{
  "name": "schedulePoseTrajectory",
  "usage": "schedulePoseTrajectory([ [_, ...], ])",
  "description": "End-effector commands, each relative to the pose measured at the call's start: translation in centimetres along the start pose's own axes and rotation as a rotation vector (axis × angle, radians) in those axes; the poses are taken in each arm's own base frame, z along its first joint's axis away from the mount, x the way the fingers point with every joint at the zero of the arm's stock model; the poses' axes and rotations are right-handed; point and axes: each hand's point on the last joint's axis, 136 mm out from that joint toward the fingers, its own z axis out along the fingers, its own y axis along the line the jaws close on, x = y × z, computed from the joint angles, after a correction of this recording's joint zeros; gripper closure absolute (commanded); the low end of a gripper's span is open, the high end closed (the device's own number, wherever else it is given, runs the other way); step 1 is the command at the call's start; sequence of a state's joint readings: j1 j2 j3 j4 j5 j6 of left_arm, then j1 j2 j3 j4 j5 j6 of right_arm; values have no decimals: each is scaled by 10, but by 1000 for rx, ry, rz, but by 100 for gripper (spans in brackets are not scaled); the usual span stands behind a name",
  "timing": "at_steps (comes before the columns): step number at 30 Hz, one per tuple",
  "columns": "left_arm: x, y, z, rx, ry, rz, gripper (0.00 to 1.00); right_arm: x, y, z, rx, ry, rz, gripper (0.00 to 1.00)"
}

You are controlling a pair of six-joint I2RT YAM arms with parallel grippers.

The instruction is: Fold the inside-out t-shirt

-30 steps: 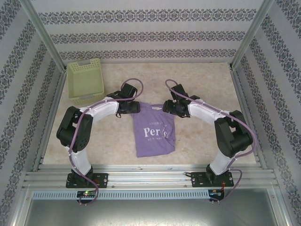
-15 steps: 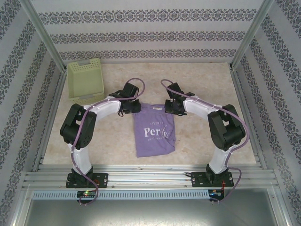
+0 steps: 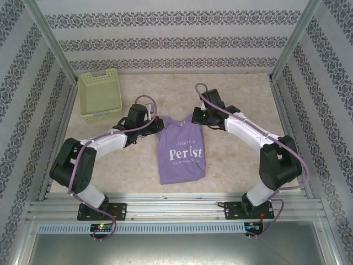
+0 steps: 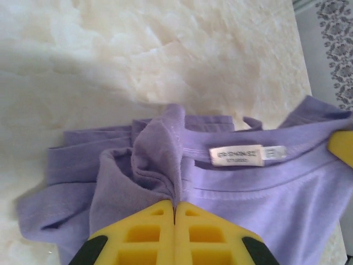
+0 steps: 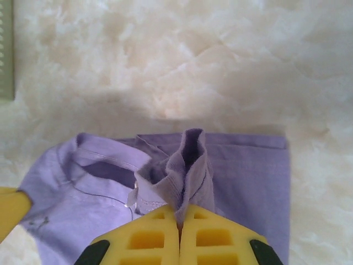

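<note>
Just right of the pale green basket point(image 3: 101, 95) and a little nearer the arm bases, the lavender t-shirt point(image 3: 179, 172) lies on the pale surface point(image 3: 242, 94) as a narrow upright panel, white lettering point(image 3: 185, 153) facing up and the hem end flat and tidy. Up at the neck end, here we go: the left claw point(image 4: 174, 207), on the basket side of the shirt, is pressed together on a bunched ridge of shoulder cloth right beside the neck label point(image 4: 236, 155), and the right claw point(image 5: 179, 212), on the side away from the basket, is clamped the same way on a pinched-up tuft at the other shoulder. By the look of it the sides are already brought in and the print is outward, so I'd call this about midway, with the top-to-hem fold not yet made and the neck end well off the surface. Compared with a second ago, both claws have gone from hovering at the shoulders to gripping them, the left arm has stretched out low toward the basket side, the right elbow has swung wider, and the cloth has been tugged smoother, so the lettering reads across in full where a crease hid its end.
</note>
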State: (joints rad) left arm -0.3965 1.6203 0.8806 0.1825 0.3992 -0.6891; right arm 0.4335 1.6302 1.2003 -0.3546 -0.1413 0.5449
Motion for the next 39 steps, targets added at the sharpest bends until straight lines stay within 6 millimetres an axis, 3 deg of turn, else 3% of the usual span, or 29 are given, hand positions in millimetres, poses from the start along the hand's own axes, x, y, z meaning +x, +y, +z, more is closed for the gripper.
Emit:
schedulePoseTrajectory([
  [1, -6, 16, 11, -3, -29, -46, 100, -15, 4, 8, -17, -11, -38, 100],
  [7, -3, 53, 23, -119, -9, -69, 100, -14, -30, 39, 107, 40, -84, 100],
  [12, 1, 74, 26, -190, 6, -85, 98, -18, -44, 55, 176, 53, -135, 100],
  [17, 1, 96, 20, -309, 21, -110, 84, -23, -54, 65, 232, 66, -143, 99],
  [20, -5, 101, 14, -371, 34, -86, 75, -28, -56, 66, 243, 65, -140, 92],
  [25, -14, 93, -8, -428, 22, -71, 53, -30, -53, 56, 245, 73, -142, 64],
  [28, -9, 80, -22, -441, 3, -55, 43, -22, -52, 43, 228, 69, -111, 52],
  [30, -1, 70, -27, -444, 4, -37, 37, -12, -53, 36, 206, 76, -85, 49],
  [35, 24, 57, -30, -449, 23, -39, 34, 14, -60, 31, 178, 100, -27, 48],
  [39, 58, 25, -25, -393, 45, 20, 30, 33, -66, 37, 160, 135, 11, 50],
])
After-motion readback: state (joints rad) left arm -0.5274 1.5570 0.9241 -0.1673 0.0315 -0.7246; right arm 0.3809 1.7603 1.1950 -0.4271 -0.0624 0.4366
